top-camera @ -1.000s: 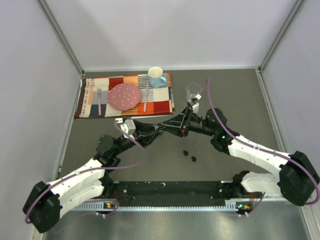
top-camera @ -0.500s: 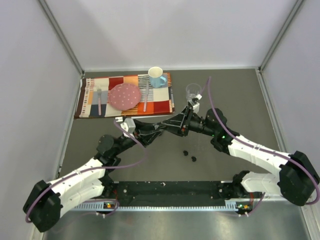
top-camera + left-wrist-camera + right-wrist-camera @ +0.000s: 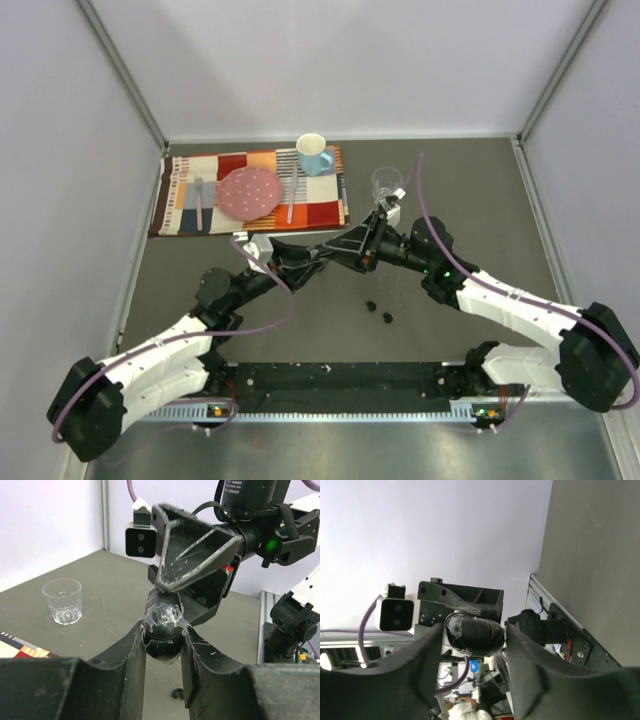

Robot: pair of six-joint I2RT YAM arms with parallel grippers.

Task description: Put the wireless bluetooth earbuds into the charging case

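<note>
From the top camera you can hardly see the charging case [image 3: 163, 649]: it sits where the two arms meet above the middle of the table [image 3: 470, 200], buried among dark fingers. Your left wrist view shows it best, a black rounded shell with crinkled clear film on its top, its lower part sunk between the fingers. Whether its lid is up or down you cannot tell. The left gripper [image 3: 162, 641] is clamped nearly closed on the case from both sides. The right gripper [image 3: 474, 635] comes at it from the far side, and in your right wrist view the case fills the gap between its two fingers, touching both, with the jaws partly spread. That view is tipped, mostly wall and frame behind the case. The wireless bluetooth earbuds [image 3: 378, 312] lie on the table just in front of the joined grippers, only two small dark specks apart from the case. Near the right arm's wrist stands a clear glass [image 3: 386, 183]. To the far left is a checked placemat [image 3: 190, 215] carrying a pink plate [image 3: 250, 192], a fork [image 3: 199, 200] and a blue mug [image 3: 314, 155], well clear of both arms.
</note>
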